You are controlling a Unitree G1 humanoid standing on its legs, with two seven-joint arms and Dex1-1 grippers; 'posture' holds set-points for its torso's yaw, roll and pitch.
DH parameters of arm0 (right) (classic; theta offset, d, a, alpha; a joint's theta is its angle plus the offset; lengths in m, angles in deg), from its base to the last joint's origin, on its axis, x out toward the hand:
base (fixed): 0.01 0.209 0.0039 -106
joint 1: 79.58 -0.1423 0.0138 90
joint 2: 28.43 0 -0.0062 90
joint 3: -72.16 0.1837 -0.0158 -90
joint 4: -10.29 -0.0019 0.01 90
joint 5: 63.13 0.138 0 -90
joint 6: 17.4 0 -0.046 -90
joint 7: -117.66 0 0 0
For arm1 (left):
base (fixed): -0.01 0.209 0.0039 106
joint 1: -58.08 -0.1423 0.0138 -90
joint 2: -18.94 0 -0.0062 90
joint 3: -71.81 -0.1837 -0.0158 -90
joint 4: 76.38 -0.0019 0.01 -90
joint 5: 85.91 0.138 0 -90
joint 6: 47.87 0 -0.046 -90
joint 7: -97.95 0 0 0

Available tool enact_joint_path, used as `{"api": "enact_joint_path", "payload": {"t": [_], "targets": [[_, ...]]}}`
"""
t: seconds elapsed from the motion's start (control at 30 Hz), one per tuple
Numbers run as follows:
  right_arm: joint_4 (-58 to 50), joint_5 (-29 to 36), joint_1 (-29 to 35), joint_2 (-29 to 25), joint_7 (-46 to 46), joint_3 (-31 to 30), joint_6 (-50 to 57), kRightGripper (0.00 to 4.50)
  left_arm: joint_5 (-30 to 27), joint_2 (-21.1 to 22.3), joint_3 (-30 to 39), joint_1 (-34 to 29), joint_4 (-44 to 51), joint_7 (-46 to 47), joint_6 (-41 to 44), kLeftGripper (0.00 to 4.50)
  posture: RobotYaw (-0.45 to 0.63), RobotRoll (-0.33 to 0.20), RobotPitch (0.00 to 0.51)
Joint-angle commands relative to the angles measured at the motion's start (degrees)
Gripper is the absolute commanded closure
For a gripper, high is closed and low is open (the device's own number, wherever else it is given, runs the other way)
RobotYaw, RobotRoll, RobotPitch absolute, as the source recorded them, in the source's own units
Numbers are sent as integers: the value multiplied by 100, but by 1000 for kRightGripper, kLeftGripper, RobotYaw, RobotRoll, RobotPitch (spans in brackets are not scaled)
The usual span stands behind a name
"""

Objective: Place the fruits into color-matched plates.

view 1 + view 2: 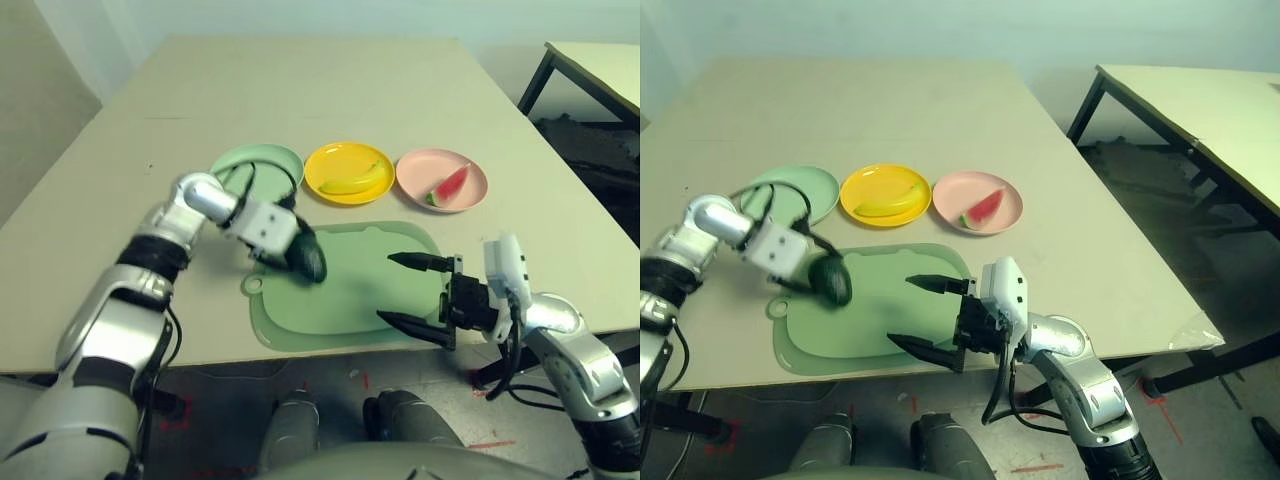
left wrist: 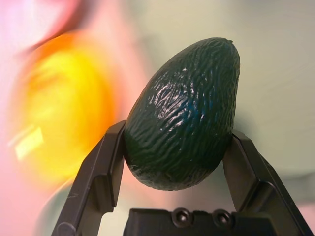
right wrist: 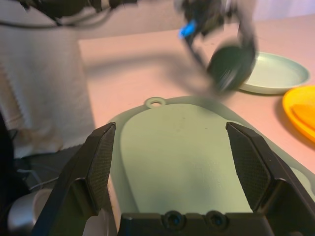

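Avocado [image 2: 182,115], dark green and pebbly, sits clamped between both fingers of the left pincer [image 1: 302,255] above the far left corner of the green cutting mat [image 1: 345,290]. The right pincer [image 1: 412,292] hangs spread wide and empty over the mat's right edge. Banana [image 1: 352,180] lies in the yellow plate [image 1: 348,172], watermelon wedge [image 1: 448,185] in the pink plate [image 1: 442,180]; the mint plate [image 1: 257,165] is bare.

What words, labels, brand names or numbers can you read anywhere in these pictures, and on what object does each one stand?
None: no readable text shows on the avocado, banana, watermelon wedge, plates, cutting mat or table.
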Motion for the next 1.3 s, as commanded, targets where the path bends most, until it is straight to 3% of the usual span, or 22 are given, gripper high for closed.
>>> {"api": "enact_joint_path", "payload": {"t": [0.03, 0.17, 0.4, 0.6, 0.8, 1.0, 1.3], "targets": [[82, -166, 112, 207, -340, -12, -162, 0, 624, 118, -11, 306, -906, 979, 293, 1271, -3, 0, 66], [172, -365, 144, 414, -736, 61, -326, 0, 1172, 95, -140, 514, -1535, 1965, 669, 1271, -10, 0, 69], [144, -466, 184, 522, -1151, 110, -415, 0, 1662, -336, -174, 596, -2045, 3102, 1588, 1271, -26, 0, 72], [29, -446, 297, 466, -1254, 118, -422, 0, 1744, -701, -104, 581, -2160, 3329, 2029, 1271, -76, 0, 73], [48, -483, 329, 433, -1336, 179, -469, 0, 1724, -777, -49, 562, -2183, 3313, 2165, 1273, -86, 0, 71], [120, -496, 278, 446, -1363, 164, -485, 0, 1750, -718, -64, 500, -2181, 3253, 2166, 21, -82, 0, 68], [279, -484, 183, 445, -1298, 168, -475, 0, 1671, -645, 20, 505, -2141, 3193, 2097, 21, -61, 0, 63]]}}
